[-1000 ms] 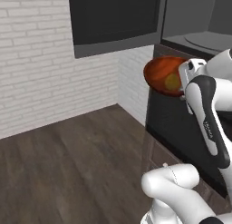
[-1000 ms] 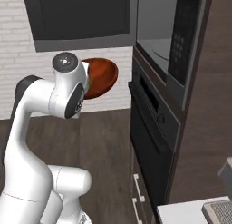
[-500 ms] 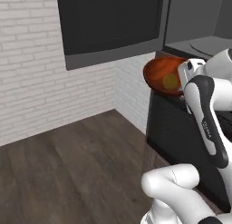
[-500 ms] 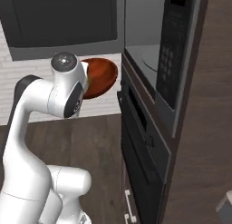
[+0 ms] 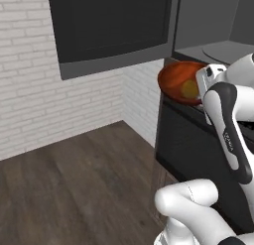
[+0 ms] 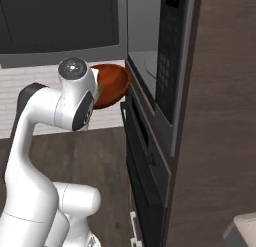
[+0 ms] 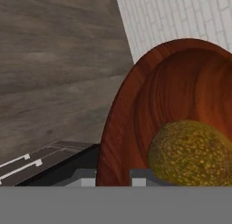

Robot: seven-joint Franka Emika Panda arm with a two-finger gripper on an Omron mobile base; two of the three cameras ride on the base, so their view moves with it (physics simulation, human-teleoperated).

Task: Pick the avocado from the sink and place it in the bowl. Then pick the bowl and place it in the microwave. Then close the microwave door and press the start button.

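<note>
My gripper (image 7: 115,177) is shut on the near rim of the reddish-brown bowl (image 7: 136,109), one fingertip on each side of the rim. The yellowish-olive avocado (image 7: 192,153) lies inside the bowl, close to the fingers. In the left base view the bowl (image 5: 176,80) hangs in the air, tilted, with the avocado (image 5: 190,89) in it. It is just in front of the open microwave (image 5: 223,48), level with its lower edge. The microwave door (image 5: 114,26) stands swung open to the left. From the right base view, the bowl (image 6: 112,83) is left of the microwave opening (image 6: 145,61). The sink is out of view.
A dark oven (image 6: 145,156) with a front panel sits directly under the microwave in a tall brown cabinet (image 6: 220,116). The microwave's button panel (image 6: 170,41) is on the right of the opening. A white brick wall (image 5: 30,105) and wood floor (image 5: 74,184) lie to the left.
Both base views have shifted: the camera has moved, and the microwave and oven now look larger and closer. The bowl with the avocado stays in the gripper's hold.
</note>
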